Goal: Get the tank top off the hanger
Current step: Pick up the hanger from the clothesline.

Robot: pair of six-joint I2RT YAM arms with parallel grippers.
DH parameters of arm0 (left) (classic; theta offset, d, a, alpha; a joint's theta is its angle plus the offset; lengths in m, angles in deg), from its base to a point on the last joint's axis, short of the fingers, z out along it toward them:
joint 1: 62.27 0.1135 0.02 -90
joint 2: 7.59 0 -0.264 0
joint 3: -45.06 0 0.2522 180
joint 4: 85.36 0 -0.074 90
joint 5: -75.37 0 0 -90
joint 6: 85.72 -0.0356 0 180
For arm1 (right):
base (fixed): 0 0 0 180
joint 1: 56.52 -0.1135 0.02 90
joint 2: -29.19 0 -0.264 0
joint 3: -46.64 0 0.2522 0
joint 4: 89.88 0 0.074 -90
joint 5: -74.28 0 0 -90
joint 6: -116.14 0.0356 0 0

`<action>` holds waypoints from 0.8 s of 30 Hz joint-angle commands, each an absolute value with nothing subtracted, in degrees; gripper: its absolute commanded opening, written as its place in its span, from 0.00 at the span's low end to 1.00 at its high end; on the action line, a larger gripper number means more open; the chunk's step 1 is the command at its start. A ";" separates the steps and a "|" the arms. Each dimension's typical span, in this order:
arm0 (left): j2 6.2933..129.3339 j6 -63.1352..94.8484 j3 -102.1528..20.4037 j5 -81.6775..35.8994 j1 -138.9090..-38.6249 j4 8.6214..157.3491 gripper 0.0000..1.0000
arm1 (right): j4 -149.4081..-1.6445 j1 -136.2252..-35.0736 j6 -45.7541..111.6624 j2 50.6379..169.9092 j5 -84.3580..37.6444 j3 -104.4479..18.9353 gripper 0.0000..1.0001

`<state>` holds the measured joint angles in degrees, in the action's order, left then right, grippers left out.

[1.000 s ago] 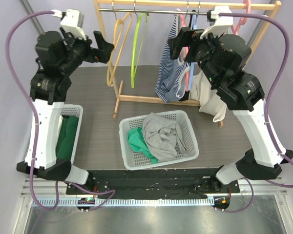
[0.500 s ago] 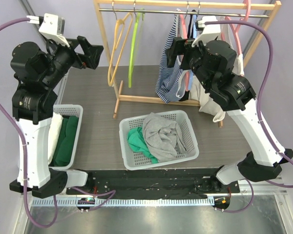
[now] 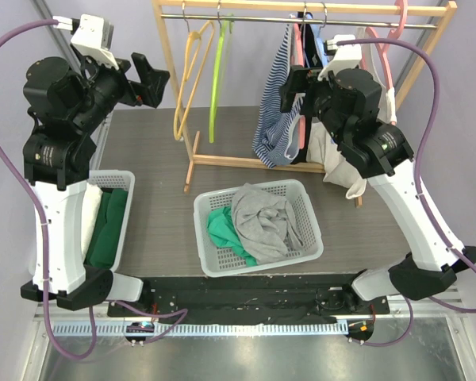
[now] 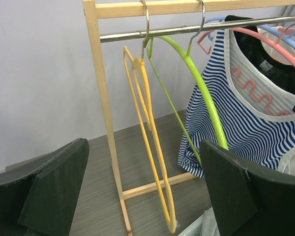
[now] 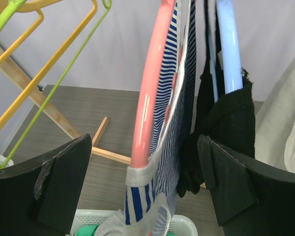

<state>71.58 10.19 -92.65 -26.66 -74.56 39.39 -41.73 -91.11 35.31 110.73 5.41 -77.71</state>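
The tank top (image 3: 271, 119) is blue-and-white striped with grey trim and hangs on a pink hanger (image 5: 150, 93) on the wooden rack (image 3: 301, 8). My right gripper (image 5: 145, 187) is open, and the pink hanger arm and the striped tank top (image 5: 182, 103) stand between its fingers without being touched. In the top view the right gripper (image 3: 295, 86) is pressed close to the garment's upper right. My left gripper (image 4: 142, 196) is open and empty, well left of the tank top (image 4: 246, 123), facing the rack. In the top view the left gripper (image 3: 149, 79) is high, at the rack's left end.
A yellow hanger (image 4: 150, 137) and a green hanger (image 4: 199, 83) hang bare on the left of the rail. A black garment (image 5: 226, 118) on a blue hanger and a beige one (image 3: 341, 167) hang right of the tank top. A white basket (image 3: 313, 218) holds grey and green clothes; another bin (image 3: 128, 208) sits left.
The left arm swung left and up, then settled slightly right. The right gripper lowered a little and edged towards the striped top. Both stayed open.
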 commanded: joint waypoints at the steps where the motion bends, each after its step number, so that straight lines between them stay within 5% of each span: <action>1: 72.47 8.85 -95.70 -27.20 -74.22 39.57 1.00 | -44.39 -89.22 36.16 106.19 3.62 -75.67 0.97; 14: 74.41 7.97 -99.05 -24.04 -74.22 37.99 1.00 | -44.31 -86.84 33.18 105.22 -0.60 -70.05 0.61; 24: 73.09 8.58 -94.13 -23.41 -74.31 37.11 1.00 | -49.66 -87.02 29.57 101.79 0.01 -62.75 0.09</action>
